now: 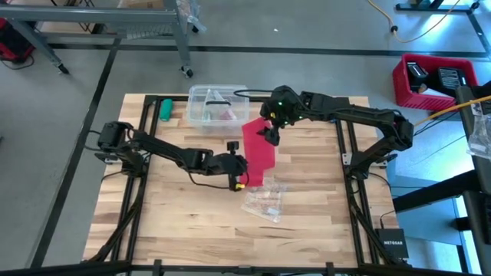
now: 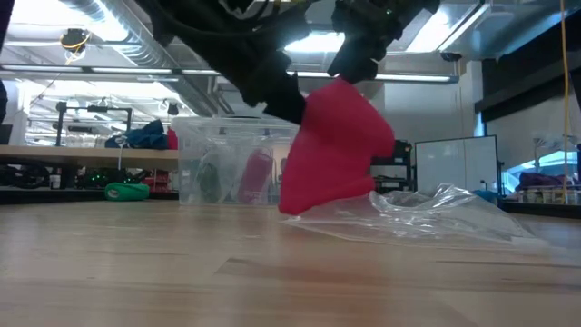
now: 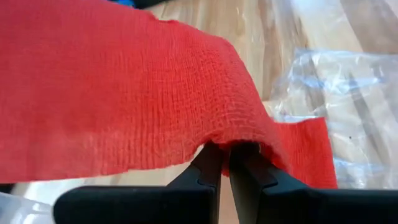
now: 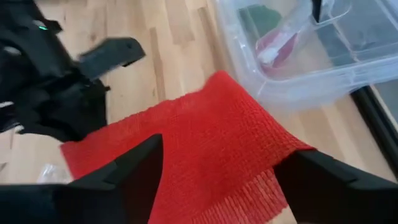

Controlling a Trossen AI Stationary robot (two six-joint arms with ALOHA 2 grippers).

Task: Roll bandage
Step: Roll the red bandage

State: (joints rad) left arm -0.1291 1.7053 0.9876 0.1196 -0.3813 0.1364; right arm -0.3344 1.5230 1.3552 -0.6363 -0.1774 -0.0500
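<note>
Two pincers share one strip of cloth here. The left pincer (image 1: 239, 172) has its fingers (image 3: 214, 171) pressed together on the lower edge of the bandage (image 1: 258, 150), pinching the near end well above the table (image 1: 169, 222). That grip looks meant to anchor the end, so the cloth has a fixed point to wind around.

The right pincer (image 1: 270, 130) sits over the far end of the strip, next to the clear box (image 1: 207, 103). In its own wrist view the two dark fingers (image 4: 134, 165) stand wide apart on either side of the red weave, with the cloth running between them rather than clamped. It seems to be straddling the strip, either to guide it or to line up a fresh grasp.

Between the two arms the bandage is lifted off the wood and hangs as a flat, open band, not yet a roll; the level view shows it draped and sagging toward the table. Held taut instead, it would wind evenly.

A crumpled clear wrapper (image 1: 262, 201) lies just beside the left pincer, under the low end of the strip. It could get dragged into the winding. A green roll (image 1: 165, 109) rests well apart, left of the box.
</note>
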